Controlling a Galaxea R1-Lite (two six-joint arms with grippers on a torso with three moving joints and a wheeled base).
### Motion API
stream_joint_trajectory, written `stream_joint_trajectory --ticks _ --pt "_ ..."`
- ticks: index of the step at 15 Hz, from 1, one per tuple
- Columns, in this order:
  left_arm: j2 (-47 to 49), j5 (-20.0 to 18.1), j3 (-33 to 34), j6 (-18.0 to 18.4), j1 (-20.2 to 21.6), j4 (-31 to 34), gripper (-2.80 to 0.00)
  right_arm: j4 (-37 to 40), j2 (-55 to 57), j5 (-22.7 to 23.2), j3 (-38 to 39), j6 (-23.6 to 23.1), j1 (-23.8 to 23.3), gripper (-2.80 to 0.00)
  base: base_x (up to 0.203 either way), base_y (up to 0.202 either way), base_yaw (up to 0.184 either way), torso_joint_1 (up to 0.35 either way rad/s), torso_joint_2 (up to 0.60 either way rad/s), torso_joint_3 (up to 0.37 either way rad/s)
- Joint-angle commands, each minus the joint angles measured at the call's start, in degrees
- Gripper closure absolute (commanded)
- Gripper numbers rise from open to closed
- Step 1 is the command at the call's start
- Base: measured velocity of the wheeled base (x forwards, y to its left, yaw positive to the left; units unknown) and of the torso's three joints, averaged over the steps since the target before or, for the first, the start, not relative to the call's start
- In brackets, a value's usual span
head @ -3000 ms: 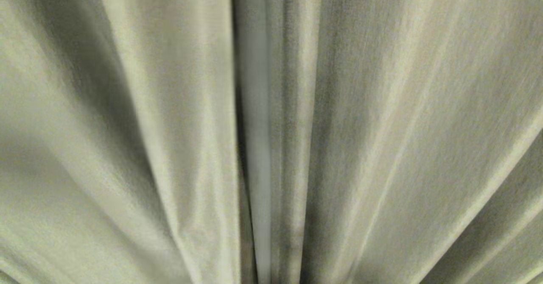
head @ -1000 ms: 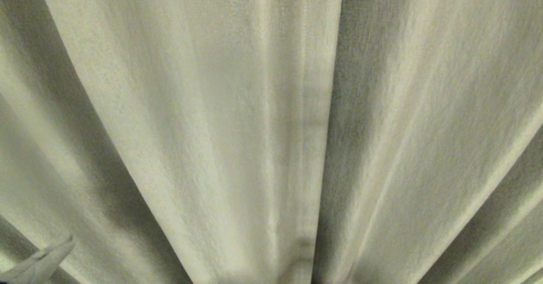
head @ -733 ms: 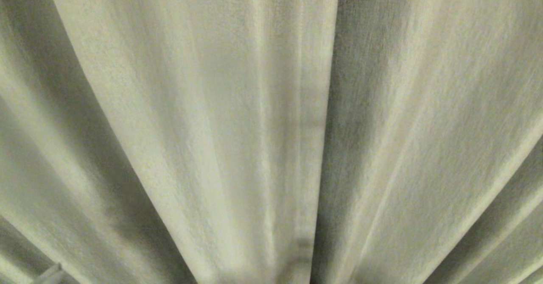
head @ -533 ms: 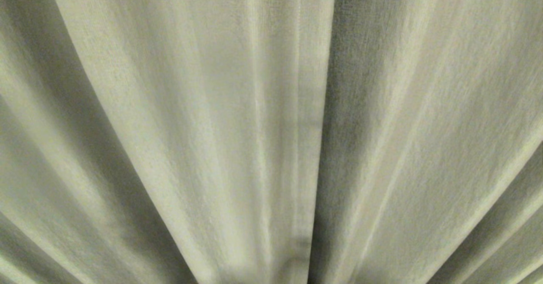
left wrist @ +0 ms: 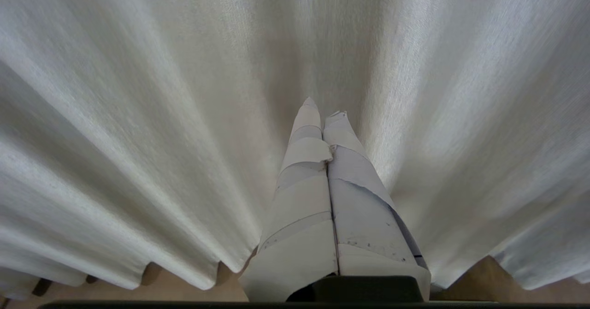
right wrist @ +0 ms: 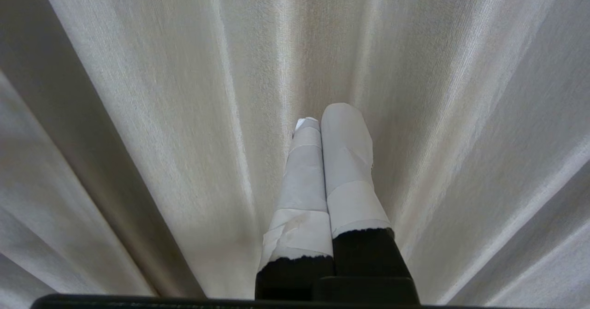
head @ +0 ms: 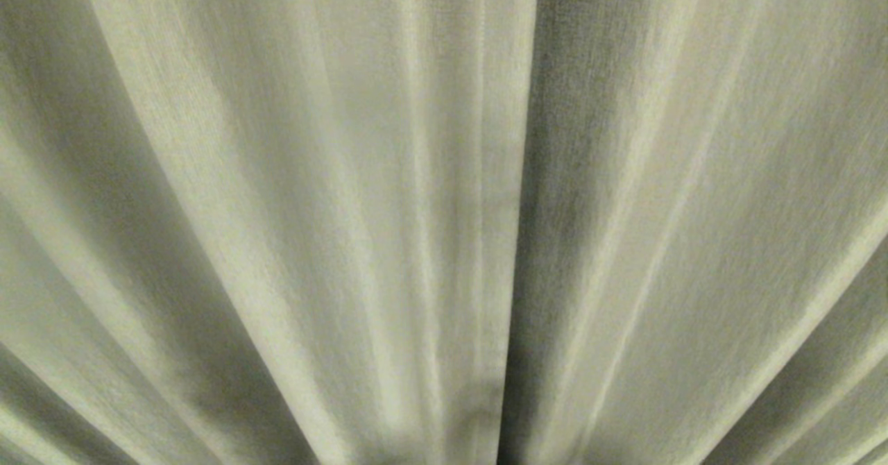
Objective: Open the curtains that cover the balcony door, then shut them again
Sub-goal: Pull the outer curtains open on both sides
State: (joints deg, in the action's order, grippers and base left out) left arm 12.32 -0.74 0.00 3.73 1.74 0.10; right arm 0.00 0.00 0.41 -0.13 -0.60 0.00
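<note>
- Curtains (head: 444, 215): drawn together, pleats filling the head view.
- Left gripper (left wrist: 322, 113): closed, empty, pointing at the fabric.
- Right gripper (right wrist: 325, 115): closed, empty, facing the folds.

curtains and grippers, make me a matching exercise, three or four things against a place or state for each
Things:
1. curtains
2. left gripper
3. right gripper
4. floor

States:
A. tan strip showing under the hem
B. shut, fingers black at their base
C. drawn together, no gap
D. shut, fingers wrapped white all the way down

Pairs: 1-C, 2-D, 3-B, 4-A
</note>
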Motion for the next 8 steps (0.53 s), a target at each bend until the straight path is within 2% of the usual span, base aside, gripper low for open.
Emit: stream_joint_trajectory --ticks 1,3,6,8 --pt "-1.1 0.1 0.0 -2.9 -0.3 -0.1 0.0 0.0 0.0 0.0 0.0 0.0 0.0 0.0 0.0 0.0 0.0 0.0 0.0 0.0" --pt "-4.5 0.9 0.0 -5.0 -1.0 -0.2 0.0 0.0 0.0 0.0 0.0 0.0 0.0 0.0 0.0 0.0 0.0 0.0 0.0 0.0" --pt "-12.2 1.1 0.0 -5.2 -1.5 -0.2 0.0 0.0 0.0 0.0 0.0 0.0 0.0 0.0 0.0 0.0 0.0 0.0 0.0 0.0" --pt "-12.3 1.1 0.0 -5.2 -1.6 -0.2 0.0 0.0 0.0 0.0 0.0 0.0 0.0 0.0 0.0 0.0 0.0 0.0 0.0 0.0"
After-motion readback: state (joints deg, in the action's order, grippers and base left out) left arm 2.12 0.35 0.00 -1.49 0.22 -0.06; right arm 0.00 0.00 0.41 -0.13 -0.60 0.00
